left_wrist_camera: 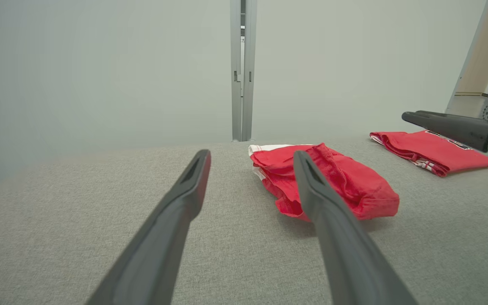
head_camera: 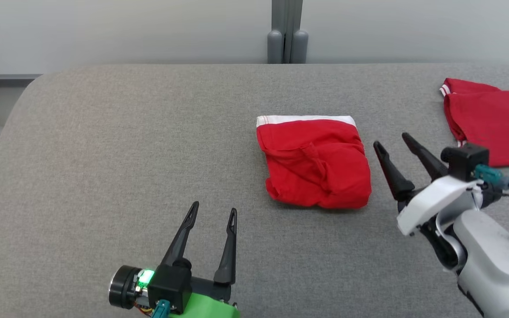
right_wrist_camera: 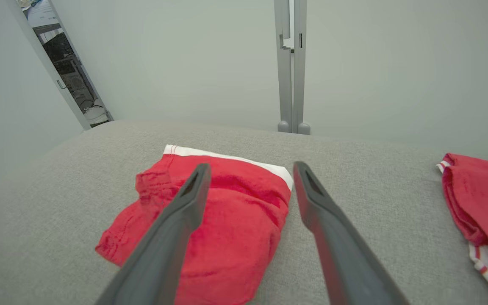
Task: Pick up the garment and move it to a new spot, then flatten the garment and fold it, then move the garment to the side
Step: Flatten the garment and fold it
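A red garment (head_camera: 314, 163) with a white waistband lies folded into a compact rectangle near the middle of the grey surface (head_camera: 126, 145). From the left wrist the garment (left_wrist_camera: 345, 182) sits ahead and to the right; from the right wrist the garment (right_wrist_camera: 223, 224) lies just under the fingers. My right gripper (head_camera: 391, 143) stands open close beside the garment's right edge, holding nothing. My left gripper (head_camera: 214, 210) is open and empty near the front edge, left of and nearer than the garment. Each gripper's own open fingers frame its wrist view (right_wrist_camera: 250, 169).
A second red garment (head_camera: 493, 119) with white-striped trim lies folded at the far right of the surface, also seen from the left wrist (left_wrist_camera: 430, 154) and right wrist (right_wrist_camera: 481, 207). A grey post (head_camera: 286, 31) stands behind the back edge against the pale wall.
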Tool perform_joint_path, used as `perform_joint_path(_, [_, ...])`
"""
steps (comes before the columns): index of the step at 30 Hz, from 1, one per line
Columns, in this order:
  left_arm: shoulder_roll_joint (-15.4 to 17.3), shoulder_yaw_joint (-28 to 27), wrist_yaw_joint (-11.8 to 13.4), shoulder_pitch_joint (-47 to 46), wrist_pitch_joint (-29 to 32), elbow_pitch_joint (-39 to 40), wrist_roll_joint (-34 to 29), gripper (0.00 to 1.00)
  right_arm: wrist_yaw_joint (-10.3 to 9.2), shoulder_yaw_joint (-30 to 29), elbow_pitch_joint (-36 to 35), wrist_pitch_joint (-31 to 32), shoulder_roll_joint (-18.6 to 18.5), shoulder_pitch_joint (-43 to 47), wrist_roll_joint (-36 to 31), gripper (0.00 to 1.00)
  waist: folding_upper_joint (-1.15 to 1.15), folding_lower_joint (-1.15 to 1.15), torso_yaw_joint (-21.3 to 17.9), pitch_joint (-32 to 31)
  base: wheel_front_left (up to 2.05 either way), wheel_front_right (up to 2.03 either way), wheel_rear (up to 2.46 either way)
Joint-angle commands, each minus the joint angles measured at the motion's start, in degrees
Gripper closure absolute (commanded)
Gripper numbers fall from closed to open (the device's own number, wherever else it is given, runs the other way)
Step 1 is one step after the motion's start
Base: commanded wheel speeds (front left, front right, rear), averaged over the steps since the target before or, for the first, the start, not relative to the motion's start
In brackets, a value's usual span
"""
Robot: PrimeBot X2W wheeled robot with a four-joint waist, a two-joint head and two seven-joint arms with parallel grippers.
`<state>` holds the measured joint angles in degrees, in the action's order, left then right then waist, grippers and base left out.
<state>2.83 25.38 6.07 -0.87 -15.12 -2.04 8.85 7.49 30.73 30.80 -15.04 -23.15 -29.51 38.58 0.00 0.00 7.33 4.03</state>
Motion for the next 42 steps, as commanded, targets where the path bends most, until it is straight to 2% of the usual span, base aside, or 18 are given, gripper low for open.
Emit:
perform_joint_path(1, [0.14, -0.51, -0.32, 1.26, 0.0, 0.28, -0.91, 0.0, -0.02, -0.84, -0.61, -0.1, 0.58, 2.89, -0.96, 0.0, 0.0, 0.0, -1.03, -1.2, 0.0, 0.0, 0.0])
perform_joint_path(2, [0.14, -0.58, -0.42, 1.52, 0.0, 0.37, -0.95, 0.0, -0.02, -1.32, -0.92, -0.11, 0.72, 3.72, -1.09, 0.0, 0.0, 0.0, -0.95, -1.25, 0.0, 0.0, 0.0])
perform_joint_path(3, [0.14, -0.59, -0.63, 1.78, 0.0, 0.44, -0.99, 0.0, -0.02, -1.72, -1.2, -0.11, 0.85, 4.45, -1.2, 0.52, 0.0, 0.0, -0.75, -1.23, 0.0, 0.0, 0.0])
perform_joint_path(4, [0.14, -0.52, -0.77, 1.86, 0.0, 0.5, -0.96, 0.0, -0.02, -2.02, -1.37, -0.13, 0.91, 4.77, -1.39, 0.64, 0.0, 0.0, -0.51, -1.13, 0.0, 0.0, 0.0])
perform_joint_path(5, [0.14, -0.43, -0.89, 1.85, 0.0, 0.58, -1.08, 0.0, -0.02, -1.76, -1.36, -0.12, 1.04, 5.04, -1.61, 1.0, 0.0, 0.0, -0.15, -0.94, 0.0, 0.0, 0.0])
perform_joint_path(10, [0.14, 0.39, -1.03, 0.51, 0.0, 0.75, -0.61, 0.0, -0.02, 1.77, 0.74, -0.13, 1.39, 1.29, -2.92, 1.0, 0.0, 0.0, 1.9, 0.71, 0.0, 0.0, 0.0])
perform_joint_path(16, [0.14, 2.37, -1.42, -1.15, 0.0, -0.31, 0.14, 0.0, -0.03, 9.73, 8.82, 0.19, 3.13, -6.3, -6.14, 1.0, 0.0, 0.0, 4.54, 2.16, 0.0, 0.0, 0.0])
perform_joint_path(23, [0.13, 3.06, -0.92, -2.28, 0.0, -1.1, 0.37, 0.0, -0.05, 17.52, 16.81, 0.08, 6.23, -10.53, -2.46, 1.0, 0.0, 0.0, 6.35, 2.8, 0.0, 0.0, 0.0])
perform_joint_path(26, [0.13, 3.02, -0.75, -2.33, 0.0, -0.99, 0.44, 0.0, -0.05, 20.36, 16.52, -0.04, 6.72, -10.37, 0.69, 1.0, 0.0, 0.0, 6.39, 2.84, 0.0, 0.0, 0.0])
perform_joint_path(28, [0.13, 2.67, -0.44, -2.23, 0.0, -0.71, 0.37, 0.0, -0.05, 20.46, 15.11, -0.17, 5.62, -11.3, 3.02, 1.0, 0.0, 0.0, 5.98, 2.98, 0.0, 0.0, 0.0])
perform_joint_path(31, [0.12, 2.42, -0.37, -2.18, 0.0, -0.32, 0.26, 0.0, -0.05, 17.72, 12.41, -0.13, 2.9, -12.66, 3.14, 1.0, 0.0, 0.0, 5.17, 3.53, 0.0, 0.0, 0.0])
perform_joint_path(36, [0.13, 3.78, -0.44, -3.47, 0.0, 0.15, 1.13, 0.0, -0.04, 15.38, 13.69, -0.12, 0.88, -12.48, 2.05, 1.0, 0.0, 0.0, 5.71, 4.93, 0.0, 0.0, 0.0])
perform_joint_path(42, [0.14, 4.62, -0.09, -4.32, 0.0, -0.22, 1.86, 0.0, -0.05, 20.37, 14.6, -0.13, 1.69, -12.72, 4.17, 1.0, 0.0, 0.0, 7.09, 5.93, 0.0, 0.0, 0.0])
